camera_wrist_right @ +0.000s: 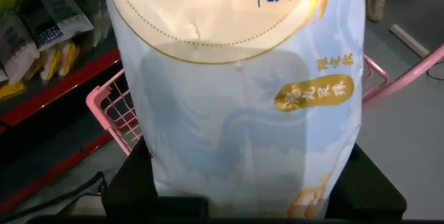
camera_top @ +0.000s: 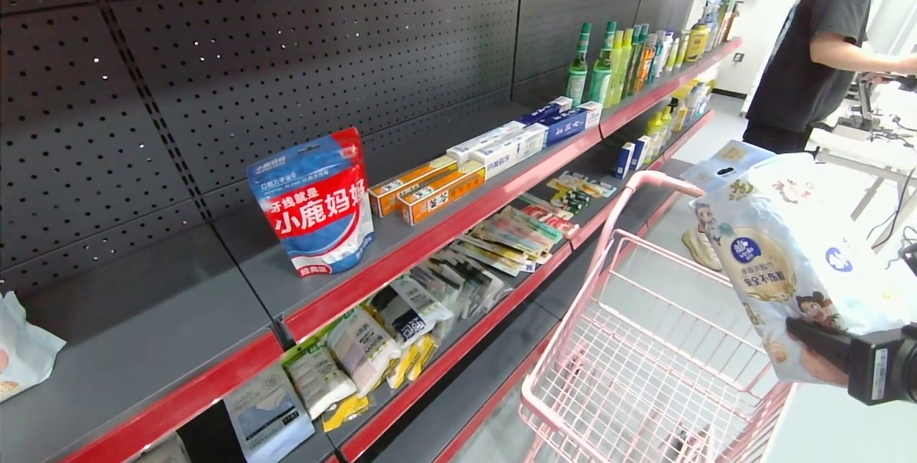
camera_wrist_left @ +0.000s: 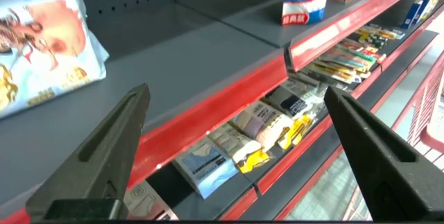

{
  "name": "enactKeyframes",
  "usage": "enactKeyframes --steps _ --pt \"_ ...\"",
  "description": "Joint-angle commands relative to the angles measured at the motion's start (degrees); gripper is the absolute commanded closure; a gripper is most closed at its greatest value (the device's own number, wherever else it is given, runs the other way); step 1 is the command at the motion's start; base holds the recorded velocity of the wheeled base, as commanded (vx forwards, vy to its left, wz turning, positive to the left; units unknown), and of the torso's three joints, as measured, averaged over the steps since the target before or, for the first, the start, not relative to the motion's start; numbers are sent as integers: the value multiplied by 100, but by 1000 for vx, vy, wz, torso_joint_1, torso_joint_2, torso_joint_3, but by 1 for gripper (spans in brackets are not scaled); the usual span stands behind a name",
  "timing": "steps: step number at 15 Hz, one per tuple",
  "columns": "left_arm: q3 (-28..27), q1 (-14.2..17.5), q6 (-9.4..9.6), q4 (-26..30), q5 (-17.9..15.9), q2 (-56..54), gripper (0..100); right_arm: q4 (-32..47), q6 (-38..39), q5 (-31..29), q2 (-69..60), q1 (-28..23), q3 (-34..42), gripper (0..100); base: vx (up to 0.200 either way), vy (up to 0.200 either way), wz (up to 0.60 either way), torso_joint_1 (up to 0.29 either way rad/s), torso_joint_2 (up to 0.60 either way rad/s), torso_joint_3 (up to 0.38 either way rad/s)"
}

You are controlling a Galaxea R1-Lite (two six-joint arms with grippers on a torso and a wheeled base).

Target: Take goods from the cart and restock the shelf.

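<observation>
My right gripper [camera_top: 824,348] is shut on the lower end of a large white pack with cartoon print [camera_top: 795,262], held upright above the right side of the pink wire cart [camera_top: 645,348]. In the right wrist view the white pack [camera_wrist_right: 243,113] stands between the two fingers of my right gripper [camera_wrist_right: 250,189], with the cart's rim [camera_wrist_right: 114,106] below it. My left gripper [camera_wrist_left: 236,96] hangs open and holds nothing, just in front of the grey shelf board with the red edge [camera_wrist_left: 208,57]. A similar white pack [camera_wrist_left: 41,44] lies on that board at the far left [camera_top: 21,348].
A blue and red pouch [camera_top: 315,201] stands upright on the same shelf [camera_top: 143,334], with toothpaste boxes [camera_top: 430,191] and green bottles [camera_top: 609,61] farther along it. The lower shelf holds several flat packets [camera_top: 372,348]. Bare board lies between the white pack and the pouch.
</observation>
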Motion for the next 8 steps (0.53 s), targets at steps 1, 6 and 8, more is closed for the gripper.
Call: enactKeyframes --steps 1,6,8 --pt "0 5 -1 -2 2 2 0 -6 1 5 -13 -5 3 100 0 0 0 163 -364 -198" --pt "0 5 -1 -2 2 2 0 -6 -8 5 75 -5 -6 100 0 0 0 168 -354 -189" --pt "0 -4 -1 -2 2 2 0 -6 -8 5 84 -5 -15 100 0 0 0 164 -356 -198"
